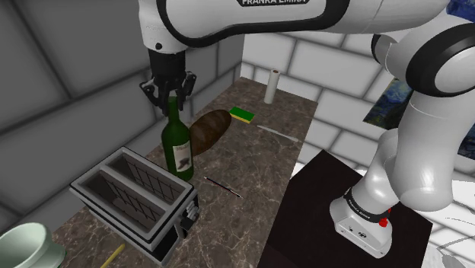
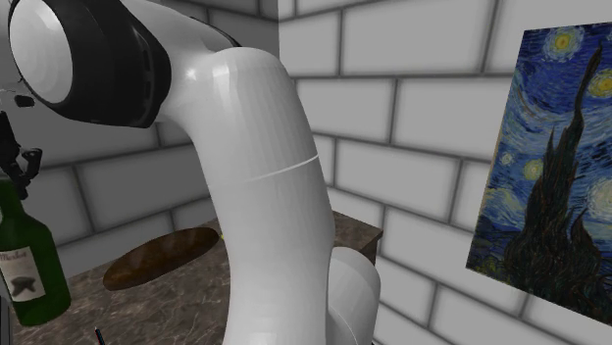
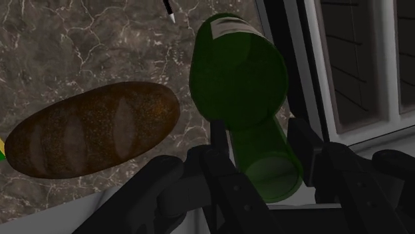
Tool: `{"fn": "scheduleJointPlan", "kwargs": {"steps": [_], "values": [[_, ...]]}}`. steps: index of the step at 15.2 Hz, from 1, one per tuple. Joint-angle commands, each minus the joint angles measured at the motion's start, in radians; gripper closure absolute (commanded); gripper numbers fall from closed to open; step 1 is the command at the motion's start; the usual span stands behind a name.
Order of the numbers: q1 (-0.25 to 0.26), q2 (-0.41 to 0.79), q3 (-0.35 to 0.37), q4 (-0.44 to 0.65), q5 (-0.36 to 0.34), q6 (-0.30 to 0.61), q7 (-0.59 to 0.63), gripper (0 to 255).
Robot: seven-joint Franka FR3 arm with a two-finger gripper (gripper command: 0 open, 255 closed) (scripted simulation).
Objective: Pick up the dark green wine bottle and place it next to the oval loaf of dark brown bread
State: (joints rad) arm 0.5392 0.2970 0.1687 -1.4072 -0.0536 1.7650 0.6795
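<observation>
From the shoulder view, a long bench (image 1: 255, 164) of brown veined marble runs away from the camera to a white brick wall (image 1: 335, 61), with a grey tiled wall (image 1: 61, 61) along its left edge. The dark green glass wine bottle (image 1: 176, 146) stands upright near the middle of the bench, just beside the oval dark brown bread loaf (image 1: 210, 127). On its other side, toward the near end, sits a black and silver two-slot toaster (image 1: 137, 199). The black gripper (image 1: 172, 100) hangs straight down over the bottle, its fingers around the top of the neck. A green and yellow sponge (image 1: 243, 114) lies beyond the loaf, and a white upright cylinder (image 1: 271, 85) stands at the far edge against the brick. A pale green bowl (image 1: 27, 245) shows at the near corner. The arm's dark box stand (image 1: 320, 202) sits off the bench's right edge.

In the second exterior view, the white arm (image 2: 270, 186) rises in front of the brick wall, where a blue swirling night-sky painting (image 2: 549, 167) hangs. The bottle (image 2: 34, 270) stands at the picture's left and the loaf (image 2: 162, 257) lies near it on the marble.

The wrist view looks down the bottle (image 3: 239, 73). The gripper's (image 3: 259, 136) fingers are clamped on the neck from both sides. The loaf (image 3: 93, 129) lies on one side of the bottle, a little apart, and the toaster (image 3: 359, 60) is close on the other.
</observation>
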Motion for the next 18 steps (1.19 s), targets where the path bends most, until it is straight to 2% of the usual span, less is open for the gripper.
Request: {"fn": "scheduleJointPlan", "kwargs": {"steps": [1,11,18], "values": [[-0.002,-0.003,-0.001,-0.029,0.0,0.027,-0.001,255],[-0.005,-0.001,-0.002,-0.161,-0.001,0.161,0.002,255],[-0.005,-0.001,-0.002,-0.161,-0.001,0.161,0.002,255]]}}
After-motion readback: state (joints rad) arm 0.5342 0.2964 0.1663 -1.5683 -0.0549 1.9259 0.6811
